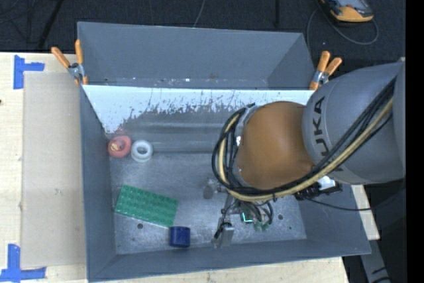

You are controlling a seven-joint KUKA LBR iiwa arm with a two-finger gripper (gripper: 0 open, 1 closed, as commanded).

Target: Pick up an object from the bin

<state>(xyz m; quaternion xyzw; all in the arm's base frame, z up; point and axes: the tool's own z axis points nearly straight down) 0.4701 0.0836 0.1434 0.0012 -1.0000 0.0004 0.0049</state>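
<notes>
Camera view: end effector [224, 230], grip state unclear, just beside small squat dark-blue cylinder [179, 236] by bin [199, 262] near wall.

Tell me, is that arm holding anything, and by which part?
Cannot tell. The end effector hangs low by the bin's front wall, right of the small blue cylinder and apart from it.
</notes>
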